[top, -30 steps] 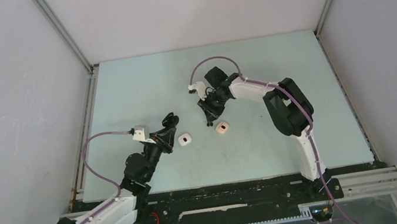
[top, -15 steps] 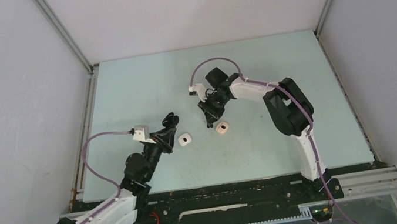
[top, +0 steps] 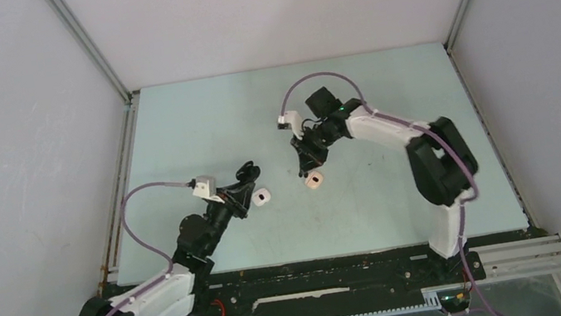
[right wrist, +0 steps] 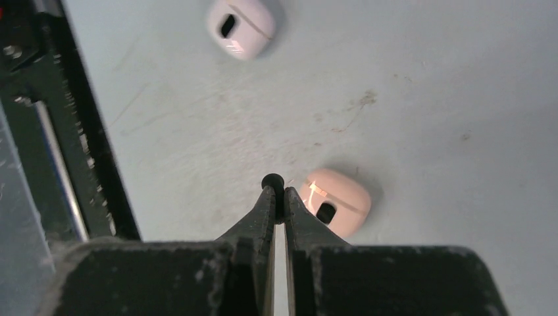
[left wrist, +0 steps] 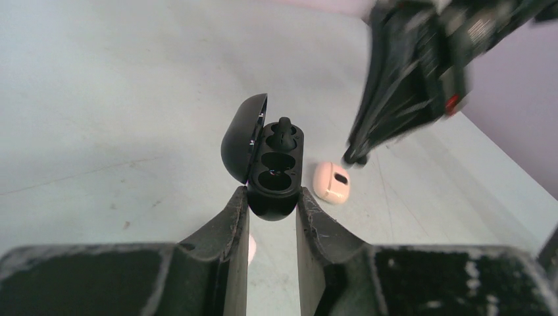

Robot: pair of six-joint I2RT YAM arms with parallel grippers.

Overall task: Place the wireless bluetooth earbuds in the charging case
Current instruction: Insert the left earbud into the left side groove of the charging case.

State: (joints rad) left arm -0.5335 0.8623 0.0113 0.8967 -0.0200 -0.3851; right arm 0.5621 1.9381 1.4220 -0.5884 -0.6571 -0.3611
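Note:
My left gripper (left wrist: 272, 194) is shut on the bottom of a black charging case (left wrist: 274, 181), held off the table with its lid (left wrist: 241, 135) swung open to the left. One black earbud (left wrist: 284, 127) sits in the far slot; the near slot is empty. My right gripper (right wrist: 277, 193) is shut on a second tiny black earbud (right wrist: 272, 180), which pokes out past the fingertips. In the top view the right gripper (top: 302, 171) hovers beside the beige case, right of the left gripper (top: 247, 178).
A closed beige case (top: 314, 181) lies on the pale green table just under the right fingertips, also visible as the beige case (right wrist: 335, 201). A closed white case (top: 261, 198) lies below the left gripper. The black frame rail (right wrist: 72, 131) runs along the near edge.
The right gripper's jaws have closed fully on the black earbud and its arm has swung to the right. The left gripper, still holding the case, has shifted slightly right.

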